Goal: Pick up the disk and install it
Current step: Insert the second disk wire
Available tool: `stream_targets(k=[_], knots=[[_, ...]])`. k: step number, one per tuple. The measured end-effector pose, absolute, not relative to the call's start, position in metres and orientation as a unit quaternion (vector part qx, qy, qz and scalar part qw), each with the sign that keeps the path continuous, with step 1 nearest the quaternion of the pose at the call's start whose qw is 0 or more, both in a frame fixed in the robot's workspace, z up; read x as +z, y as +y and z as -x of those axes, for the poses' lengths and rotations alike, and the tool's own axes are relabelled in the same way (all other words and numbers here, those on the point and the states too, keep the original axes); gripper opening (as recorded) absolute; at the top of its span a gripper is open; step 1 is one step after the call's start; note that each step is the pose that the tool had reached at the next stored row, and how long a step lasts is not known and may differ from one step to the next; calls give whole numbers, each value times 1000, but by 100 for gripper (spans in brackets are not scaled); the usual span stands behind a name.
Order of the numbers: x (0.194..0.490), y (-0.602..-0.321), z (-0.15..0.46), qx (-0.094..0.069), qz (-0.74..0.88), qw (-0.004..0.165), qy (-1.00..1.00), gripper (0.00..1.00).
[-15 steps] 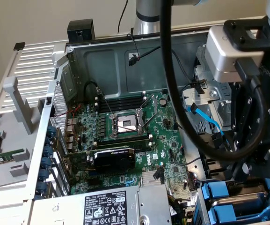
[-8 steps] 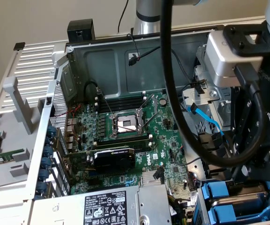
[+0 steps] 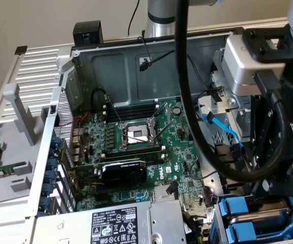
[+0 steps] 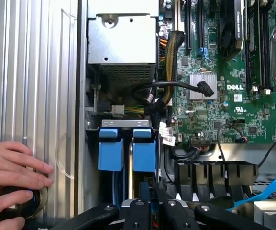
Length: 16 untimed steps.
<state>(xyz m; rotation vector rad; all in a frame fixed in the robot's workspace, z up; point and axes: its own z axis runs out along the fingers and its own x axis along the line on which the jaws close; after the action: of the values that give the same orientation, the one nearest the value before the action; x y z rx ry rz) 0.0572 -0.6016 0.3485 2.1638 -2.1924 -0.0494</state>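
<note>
Filling most of the exterior view, the open computer case (image 3: 116, 66) holds the green motherboard (image 3: 136, 147); the grey power-supply box (image 3: 110, 223) sits at the bottom centre. At the lower right of that frame the disk (image 3: 258, 218) shows as blue carrier frames in the drive bay, below the arm. In the wrist view, two blue carrier tabs (image 4: 126, 148) stand at centre, the gripper (image 4: 152, 211) just under them, fingers nearly closed; I cannot tell whether they hold anything. A person's hand (image 4: 13, 167) rests at the lower left. The disk looks dense, rigid and shock-sensitive; its plastic frame seems the safest hold.
</note>
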Motion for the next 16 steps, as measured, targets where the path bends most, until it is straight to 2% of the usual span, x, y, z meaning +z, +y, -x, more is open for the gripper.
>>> stream_targets(k=[16], knots=[[348,-603,-59,-16,-702,30,-711,16]])
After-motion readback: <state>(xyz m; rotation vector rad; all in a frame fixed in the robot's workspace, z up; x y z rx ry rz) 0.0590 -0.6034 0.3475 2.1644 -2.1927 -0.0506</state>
